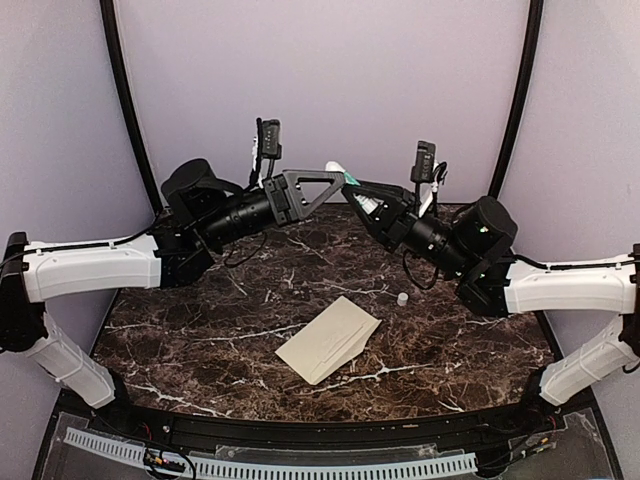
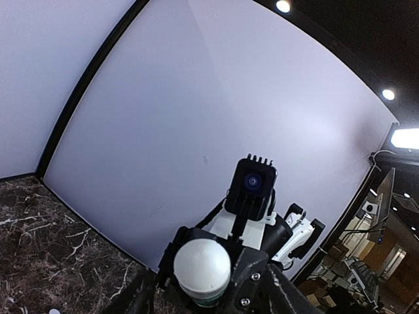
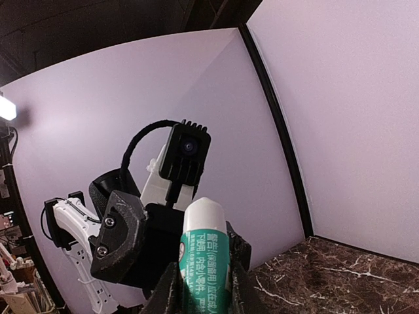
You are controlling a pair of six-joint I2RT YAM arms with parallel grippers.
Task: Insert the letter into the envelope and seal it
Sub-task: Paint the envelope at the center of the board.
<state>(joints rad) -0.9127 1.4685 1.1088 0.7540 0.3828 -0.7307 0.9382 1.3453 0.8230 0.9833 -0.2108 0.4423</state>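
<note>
Right tool (image 3: 201, 289) clamped on glue stick (image 3: 204, 248), held high | left tool (image 1: 336, 185) at its white tip, grip I can't tell | envelope (image 1: 330, 340) flat on counter (image 1: 200, 330), letter unseen | risk: off-centre pull twists stick loose, dropping it.

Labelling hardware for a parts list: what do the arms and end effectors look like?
Left arm and right arm: white shells, black joints. Left end effector has grey triangular fingers; right end effector is dark. A black camera tops each wrist, with looping black cable.
</note>
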